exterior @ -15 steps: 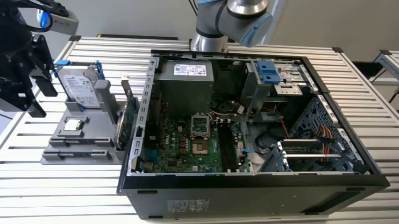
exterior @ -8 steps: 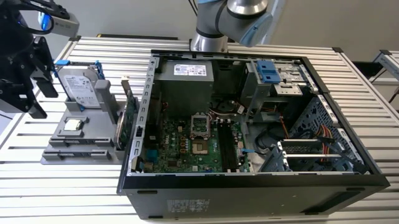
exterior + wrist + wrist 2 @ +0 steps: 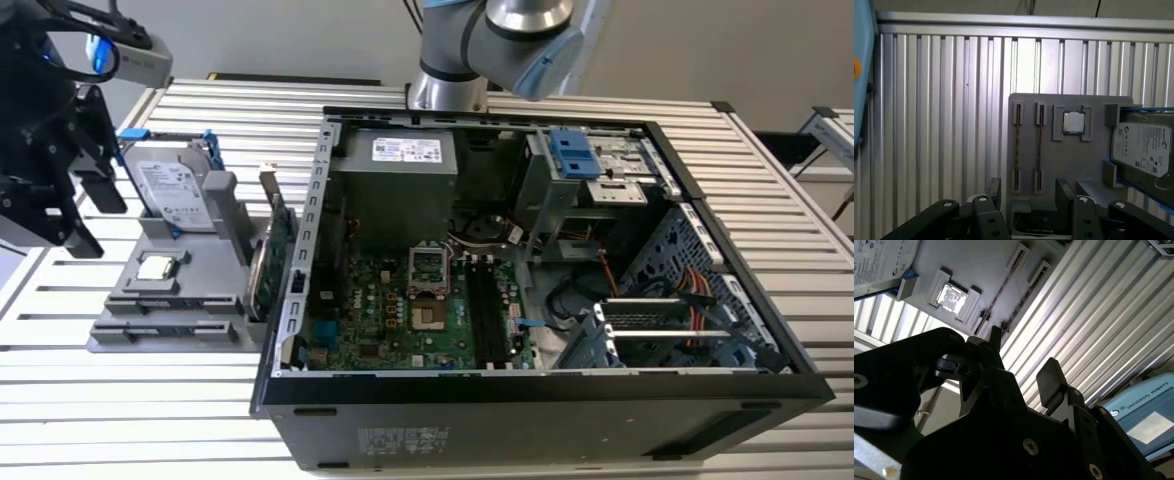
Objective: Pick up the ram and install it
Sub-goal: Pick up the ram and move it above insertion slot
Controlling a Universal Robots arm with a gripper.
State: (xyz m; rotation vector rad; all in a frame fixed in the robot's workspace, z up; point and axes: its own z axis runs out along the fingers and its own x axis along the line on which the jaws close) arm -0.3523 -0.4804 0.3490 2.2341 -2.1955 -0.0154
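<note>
Two thin ram sticks stand on edge in the slots of a grey holder tray [image 3: 1094, 165]; in the first wrist view one ram stick [image 3: 1017, 150] lies beside the other [image 3: 1039, 150]. The second wrist view shows a stick as a thin dark line [image 3: 1006, 287]. My black gripper [image 3: 1029, 192] hangs above the tray's near end, open, with nothing between its fingers. It is also open in the second wrist view [image 3: 1024, 360]. In the exterior view the gripper [image 3: 83, 210] hovers at the far left, beside the tray [image 3: 120, 335].
A silver hard drive [image 3: 174, 190] with blue clips and a processor chip [image 3: 158, 267] sit on the tray. A green expansion card [image 3: 271, 262] stands between the tray and the open computer case [image 3: 747, 330]. The motherboard [image 3: 400, 320] lies inside. The table is ribbed metal [image 3: 134, 400].
</note>
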